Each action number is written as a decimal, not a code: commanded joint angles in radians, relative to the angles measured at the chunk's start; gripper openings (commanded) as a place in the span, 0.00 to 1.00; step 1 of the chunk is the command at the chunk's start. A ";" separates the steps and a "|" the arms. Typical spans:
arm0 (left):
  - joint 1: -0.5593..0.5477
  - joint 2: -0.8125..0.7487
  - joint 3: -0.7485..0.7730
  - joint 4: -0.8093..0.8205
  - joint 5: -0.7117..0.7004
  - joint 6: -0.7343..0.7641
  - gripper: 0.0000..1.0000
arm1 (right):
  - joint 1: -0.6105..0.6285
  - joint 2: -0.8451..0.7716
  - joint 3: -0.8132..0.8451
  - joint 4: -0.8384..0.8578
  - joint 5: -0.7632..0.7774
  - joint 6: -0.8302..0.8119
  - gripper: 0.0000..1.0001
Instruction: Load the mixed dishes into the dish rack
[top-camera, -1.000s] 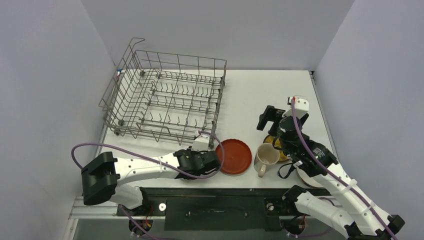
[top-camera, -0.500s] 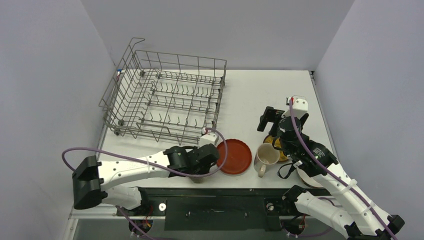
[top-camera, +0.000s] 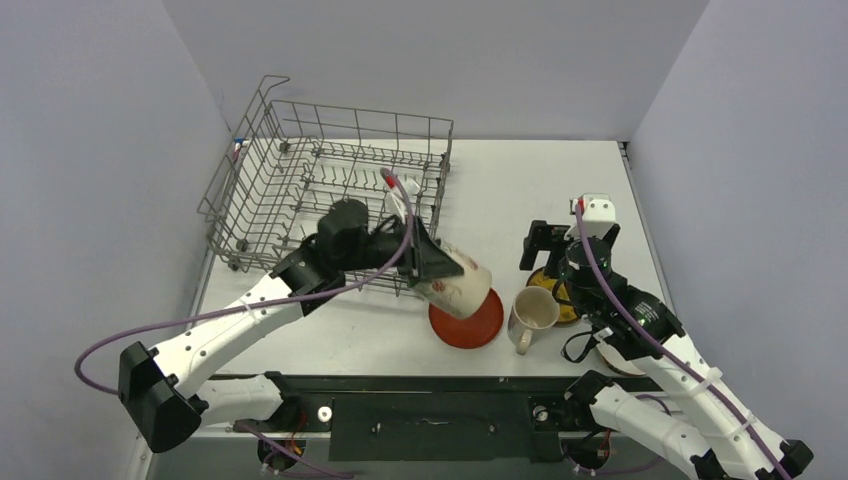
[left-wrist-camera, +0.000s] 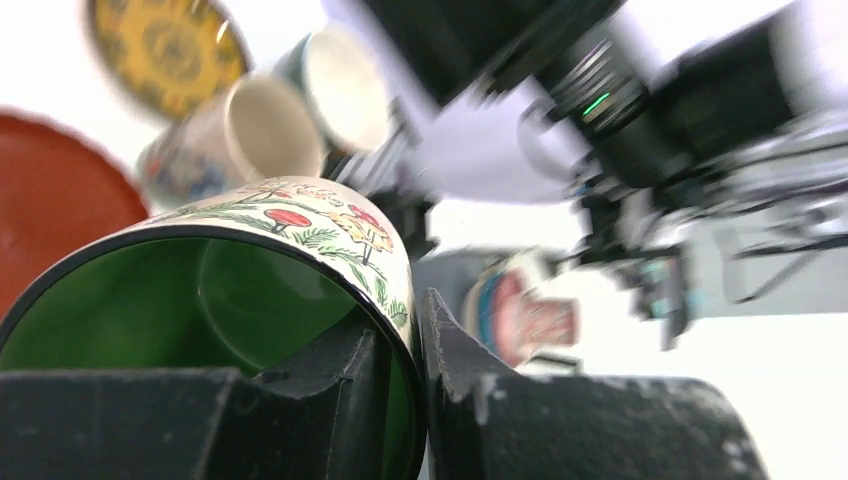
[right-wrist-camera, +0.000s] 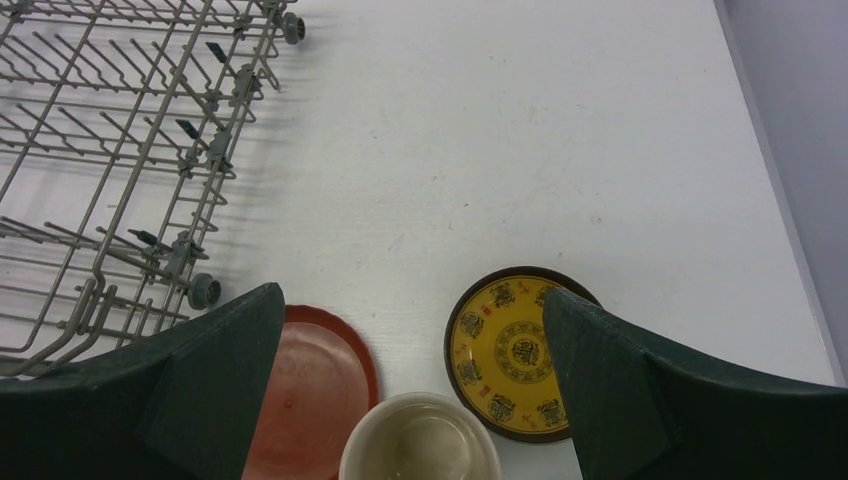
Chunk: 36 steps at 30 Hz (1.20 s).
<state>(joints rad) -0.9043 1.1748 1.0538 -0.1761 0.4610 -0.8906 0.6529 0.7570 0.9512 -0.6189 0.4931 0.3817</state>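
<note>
My left gripper (top-camera: 432, 268) is shut on the rim of the green-lined mug (top-camera: 458, 284) and holds it tilted in the air, over the far edge of the red plate (top-camera: 470, 322) and just in front of the dish rack (top-camera: 330, 195). In the left wrist view the fingers (left-wrist-camera: 560, 420) pinch the mug's wall (left-wrist-camera: 330, 225). My right gripper (top-camera: 541, 246) is open and empty above the yellow saucer (top-camera: 560, 292). The cream mug (top-camera: 531, 312) stands beside the plate. In the right wrist view my gripper (right-wrist-camera: 410, 293) spans saucer (right-wrist-camera: 515, 350), plate (right-wrist-camera: 315, 385) and cream mug (right-wrist-camera: 420, 445). The white bowl (top-camera: 606, 357) is mostly hidden under the right arm.
The rack (right-wrist-camera: 110, 150) is empty and stands at the back left by the left wall. The red plate (left-wrist-camera: 50, 200), saucer (left-wrist-camera: 165, 50) and cream mug (left-wrist-camera: 250, 130) also show, blurred, in the left wrist view. Walls enclose the table on three sides.
My left arm has risen from the table's front edge and swung up and right with the green-lined mug in its grip. The right arm has hardly moved.
</note>
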 joint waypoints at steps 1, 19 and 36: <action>0.212 -0.011 0.059 0.713 0.332 -0.443 0.00 | -0.006 0.005 -0.034 0.050 -0.122 -0.075 0.95; 0.337 0.208 0.037 1.642 0.020 -1.329 0.00 | 0.119 -0.057 -0.395 1.015 -0.679 -0.218 0.81; 0.310 0.129 -0.055 1.452 0.075 -1.323 0.00 | 0.119 0.038 -0.252 1.116 -0.888 -0.442 0.63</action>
<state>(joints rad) -0.5880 1.3483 0.9524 1.1744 0.5934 -2.0613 0.7673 0.7788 0.6552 0.4179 -0.3084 -0.0006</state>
